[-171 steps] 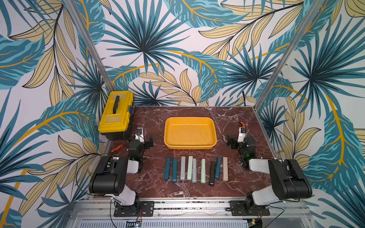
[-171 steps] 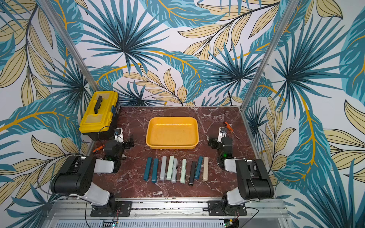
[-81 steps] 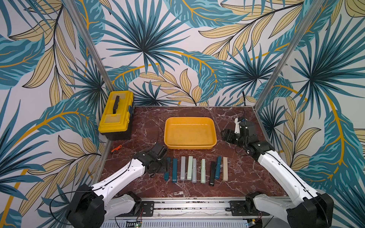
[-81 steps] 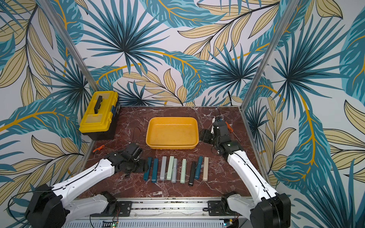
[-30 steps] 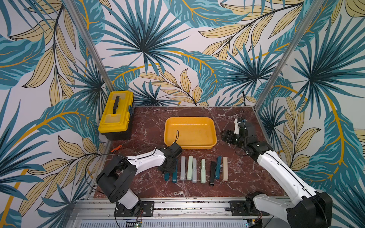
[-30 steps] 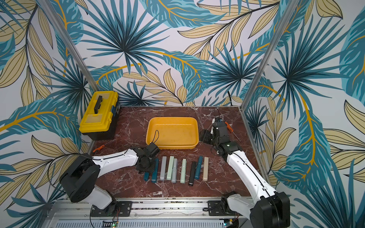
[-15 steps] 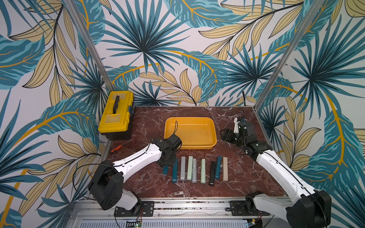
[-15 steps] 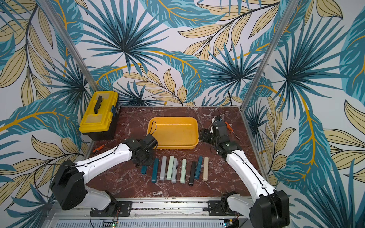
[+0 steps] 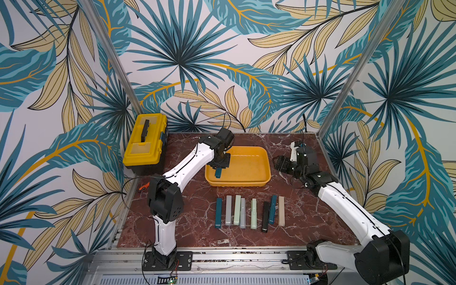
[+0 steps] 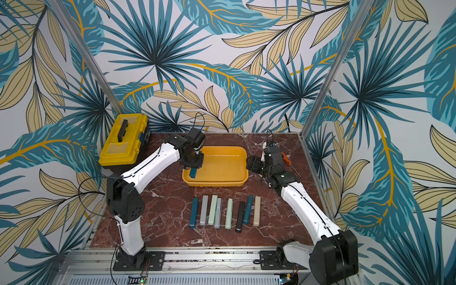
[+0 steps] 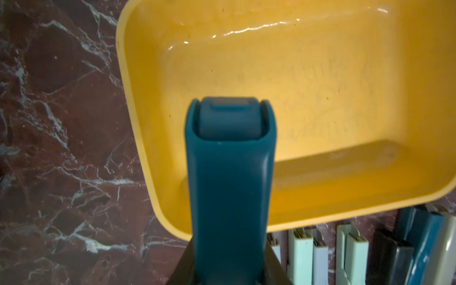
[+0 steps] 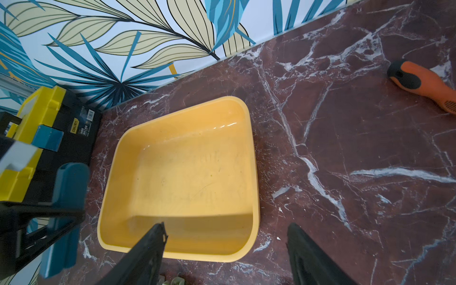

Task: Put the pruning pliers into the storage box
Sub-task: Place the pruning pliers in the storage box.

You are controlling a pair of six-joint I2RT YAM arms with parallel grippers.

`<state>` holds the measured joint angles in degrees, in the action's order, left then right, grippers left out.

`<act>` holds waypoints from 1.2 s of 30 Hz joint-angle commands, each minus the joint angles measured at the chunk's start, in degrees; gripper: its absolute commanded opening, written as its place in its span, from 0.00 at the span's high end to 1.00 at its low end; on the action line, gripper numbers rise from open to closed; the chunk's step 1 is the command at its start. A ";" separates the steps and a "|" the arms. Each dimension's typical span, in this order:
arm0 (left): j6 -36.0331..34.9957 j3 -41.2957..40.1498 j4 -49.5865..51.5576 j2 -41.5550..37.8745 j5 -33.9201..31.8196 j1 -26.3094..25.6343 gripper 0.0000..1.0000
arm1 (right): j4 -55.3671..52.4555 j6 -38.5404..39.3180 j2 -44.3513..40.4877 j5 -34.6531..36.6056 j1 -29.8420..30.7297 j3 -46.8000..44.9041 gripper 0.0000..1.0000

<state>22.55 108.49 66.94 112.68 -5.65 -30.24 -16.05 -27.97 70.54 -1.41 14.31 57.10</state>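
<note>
**Left hand holding one teal plier over the box**

The left hand (image 9: 218, 167) is gripping a dark teal pruning plier (image 9: 218, 173), its jaws narrowed tight around the piece. It is holding the plier end-down over the corner of the storage box (image 9: 237, 183) nearest the left arm. Whether the lower tip is touching the box floor cannot be told.

The other eight pruning pliers (image 9: 253, 213) are lying side by side on the marble tabletop (image 9: 197, 227) in front of the box: dark teal, grey, pale green, grey, pale green, black, dark teal and beige.

The right hand (image 10: 252, 164) is hovering just beside the opposite end of the box. Its fingers (image 12: 148, 251) are spread wide and carrying nothing.

A yellow toolbox (image 12: 37, 118) is sitting in the back corner on the left arm's side. Its black base is showing a small yellow logo tag and a white barcode sticker (image 12: 84, 121), with print too small to read. An orange-handled screwdriver (image 12: 424, 84) is lying behind the right hand.
</note>
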 commanded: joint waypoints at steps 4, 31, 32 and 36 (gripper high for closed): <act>-3.06 5.25 -0.15 7.12 1.13 3.39 0.70 | 0.73 -0.46 -0.74 -0.34 0.28 1.17 0.21; -0.55 9.96 -7.13 22.01 -0.21 8.16 0.70 | -2.76 -0.20 2.21 -1.75 0.28 0.82 0.21; -0.60 10.07 -7.26 22.18 -0.49 8.18 0.70 | -2.71 -0.37 2.38 -1.81 0.24 0.82 0.21; -1.50 11.48 -7.11 23.66 0.54 8.13 0.69 | -3.16 -0.42 3.02 -2.07 0.28 0.56 0.22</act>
<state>21.26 117.73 60.80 134.85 -4.25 -22.28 -17.61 -28.10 72.95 -2.90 14.31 57.65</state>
